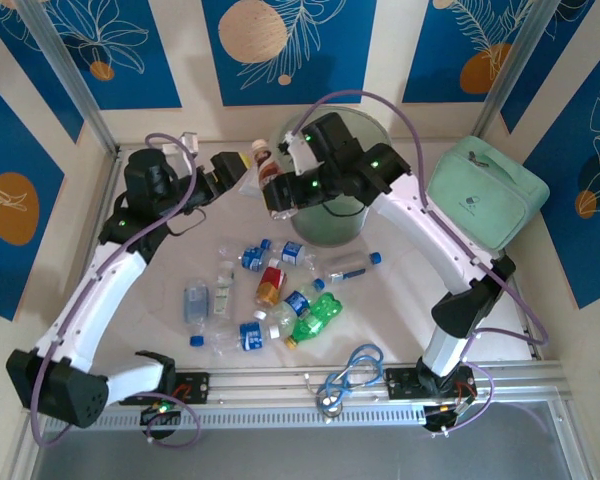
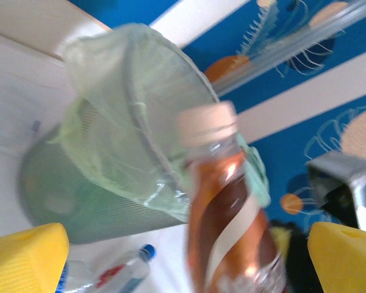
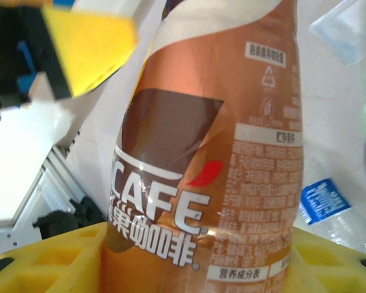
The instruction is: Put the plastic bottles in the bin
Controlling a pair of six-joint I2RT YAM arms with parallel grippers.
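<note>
Overhead view: I see the brown coffee bottle (image 1: 263,160) up in the air at the far side of the desk (image 1: 400,310). It is just left of the bin (image 1: 328,230), between the left pincer (image 1: 232,167) and the right pincer (image 1: 273,184).
Left wrist view: only here can I read the left pincer. Its yellow pads (image 2: 24,259) stand wide apart, with the bottle between them and a gap on each side.
Right wrist view: only here can I read the grip. The right pincer's yellow pads (image 3: 49,262) press on both sides of the bottle's lower body, so it is clamped on the bottle.
Bottle look: pale cap, orange-brown wrap with a white swirl, "CAFE" in large white letters, fine print down one side.
Bin look: round, translucent pale green, tapered, far taller than the bottles, with the right arm across its mouth in the overhead view.
Loose bottles (image 1: 270,295): roughly ten lie clustered mid-desk, mostly clear with blue labels, plus one red and one green. They overlap, so I cannot count them exactly.
Other items: one mint-green case (image 1: 485,195) right of the bin and one blue cable (image 1: 355,365) near the front rail.
</note>
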